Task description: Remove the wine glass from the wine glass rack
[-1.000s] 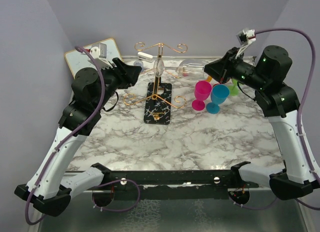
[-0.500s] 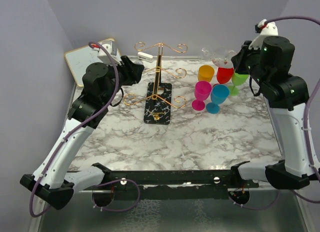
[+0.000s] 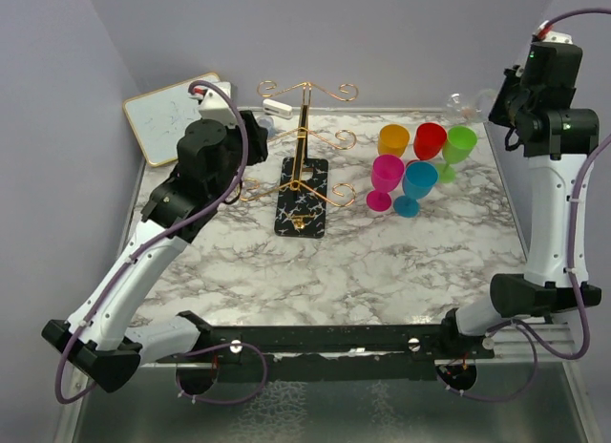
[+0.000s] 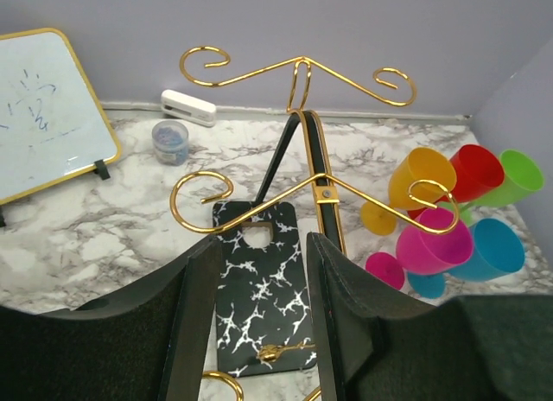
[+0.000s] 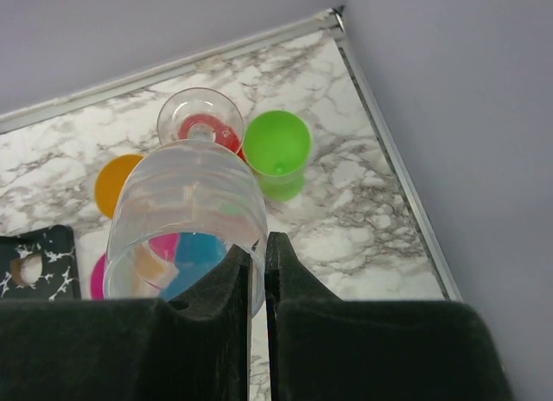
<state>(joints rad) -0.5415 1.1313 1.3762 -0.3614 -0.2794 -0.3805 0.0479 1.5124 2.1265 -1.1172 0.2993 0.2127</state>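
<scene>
Marble tabletop (image 3: 382, 271), far right: right gripper (image 5: 259, 247) pinches a clear ribbed wine glass (image 5: 186, 194) by its rim. Left gripper (image 4: 263, 245), jaws apart, faces the gold wire rack (image 4: 324, 194).

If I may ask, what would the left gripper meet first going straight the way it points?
Probably the wine glass rack: its gold post stands directly before the left gripper, though depth is unclear.

- Wine glass (image 5: 190, 194): near rim hidden between the fingers of the right hand (image 5: 257, 254); nearly the whole glass shows faintly from overhead.
- Rack (image 4: 321, 189): lower base covered by the left hand (image 4: 259, 245).
- Whiteboard (image 4: 43, 116): cut off at the left edge.
</scene>
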